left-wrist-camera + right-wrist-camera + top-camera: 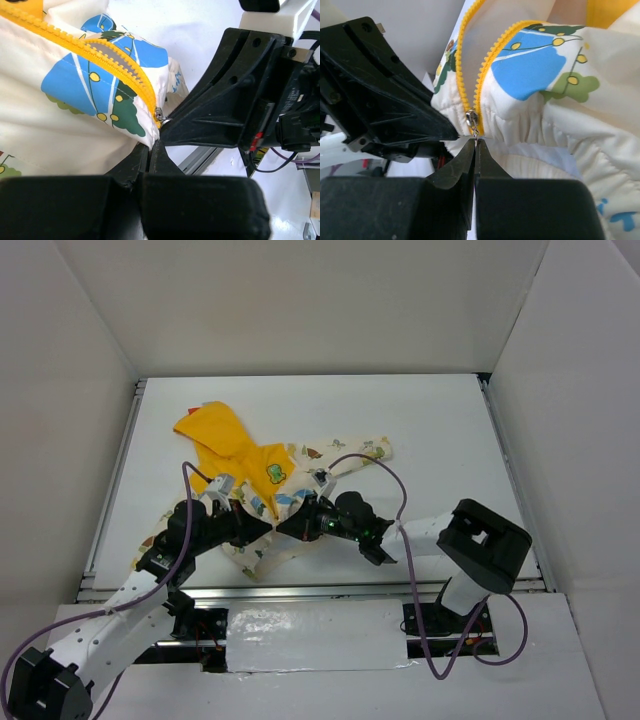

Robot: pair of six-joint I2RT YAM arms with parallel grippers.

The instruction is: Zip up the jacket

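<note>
The jacket (270, 475) lies in the middle of the table, yellow hood at the far left and cream dinosaur-print body toward me. Its yellow zipper (470, 75) is open above the silver slider (471, 120), which sits at the bottom hem. My right gripper (476, 142) is shut on the slider's small pull tab. My left gripper (151, 145) is shut on the cream bottom hem (147, 135) just beside the slider (160, 116). In the top view the two grippers, left (262, 529) and right (288, 528), meet tip to tip at the hem.
White walls enclose the table on three sides. A metal rail (300, 588) runs along the near edge, close under the hem. A purple cable (390, 485) arcs over the right sleeve (365, 452).
</note>
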